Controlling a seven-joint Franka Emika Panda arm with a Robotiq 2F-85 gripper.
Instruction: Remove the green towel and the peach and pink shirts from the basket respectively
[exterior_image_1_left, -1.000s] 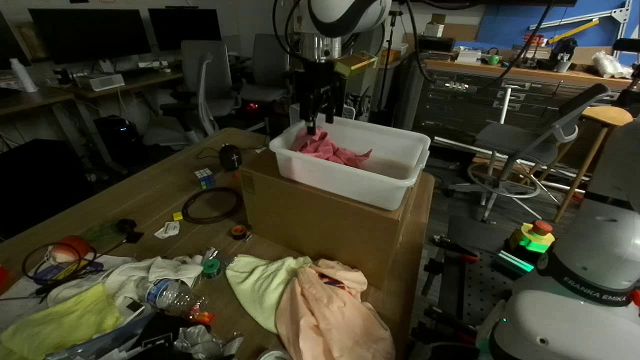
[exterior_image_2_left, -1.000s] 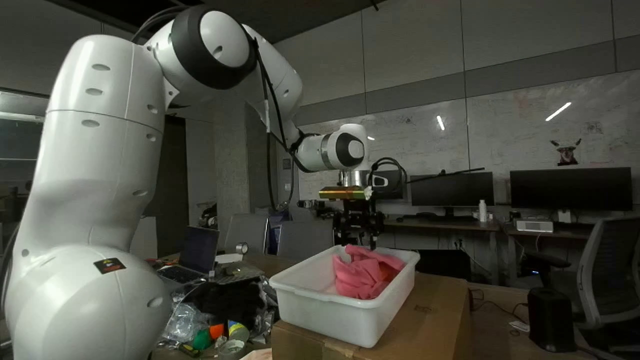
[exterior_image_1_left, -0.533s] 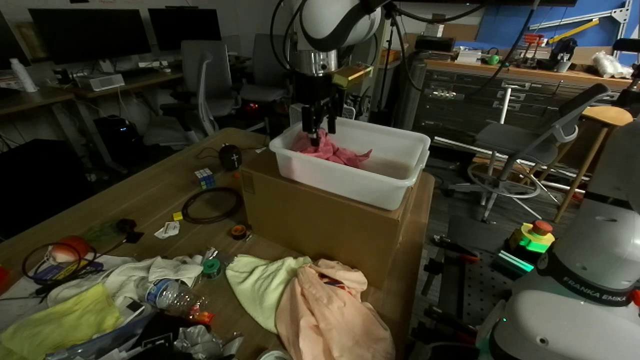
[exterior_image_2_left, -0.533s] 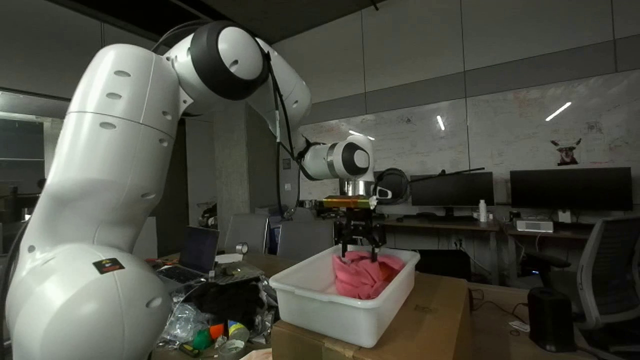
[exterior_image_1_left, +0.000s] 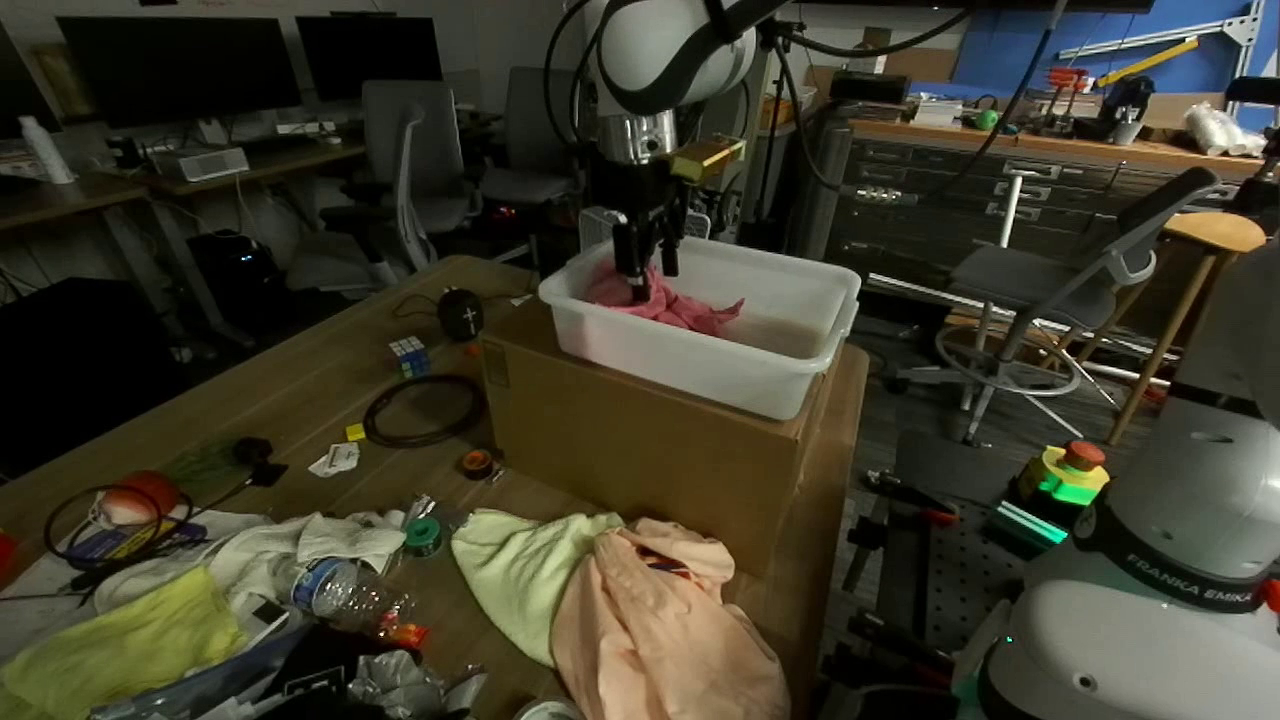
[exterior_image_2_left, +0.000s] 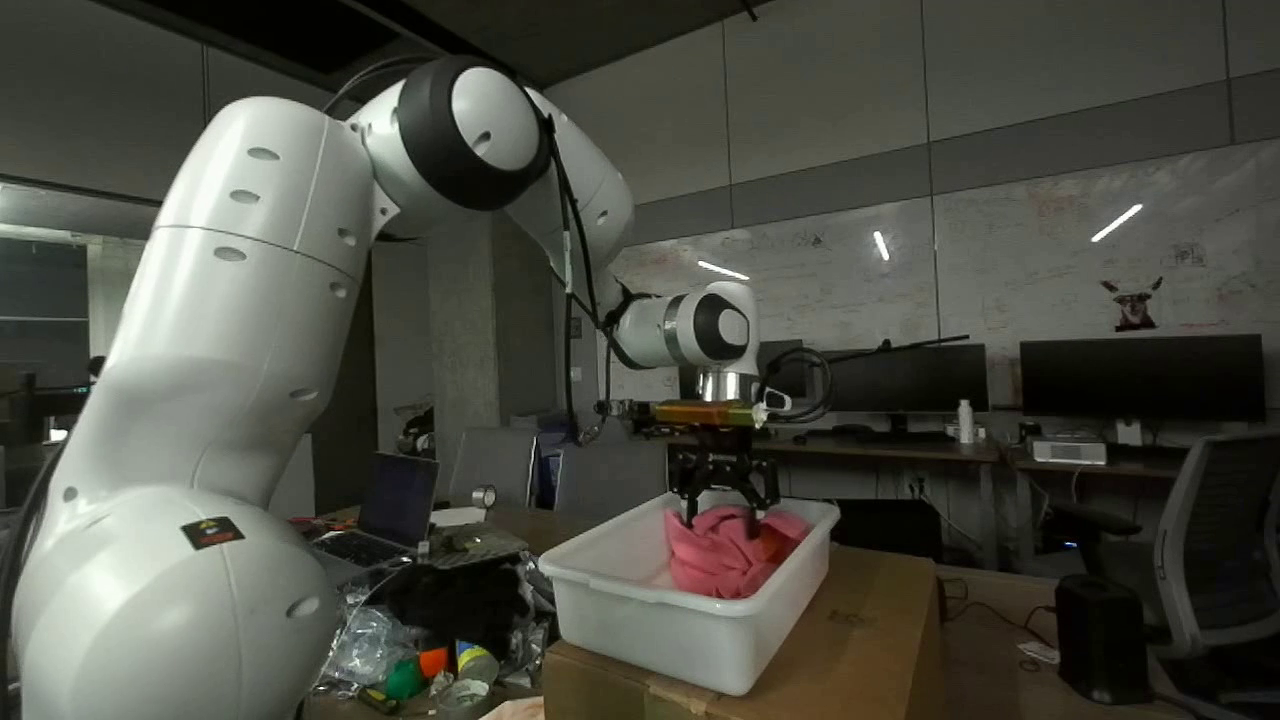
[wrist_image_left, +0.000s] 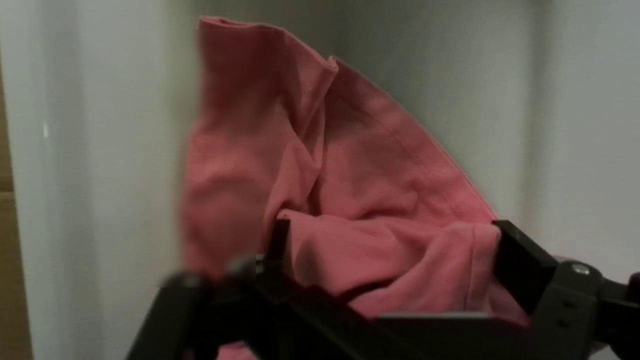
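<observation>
Pink shirt (wrist_image_left: 370, 170) in the basket (exterior_image_2_left: 650, 630) is partly masked by the gripper (wrist_image_left: 391, 225); its folds are framed between widely spread jaws, though contact cannot clearly be judged.

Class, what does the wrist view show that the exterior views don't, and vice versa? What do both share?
Wrist view only: seam lines on the pink shirt. Exterior views only: the robot arm and, in an exterior view, the green towel and peach shirt on the table. Shared: pink shirt, basket, open gripper.
</observation>
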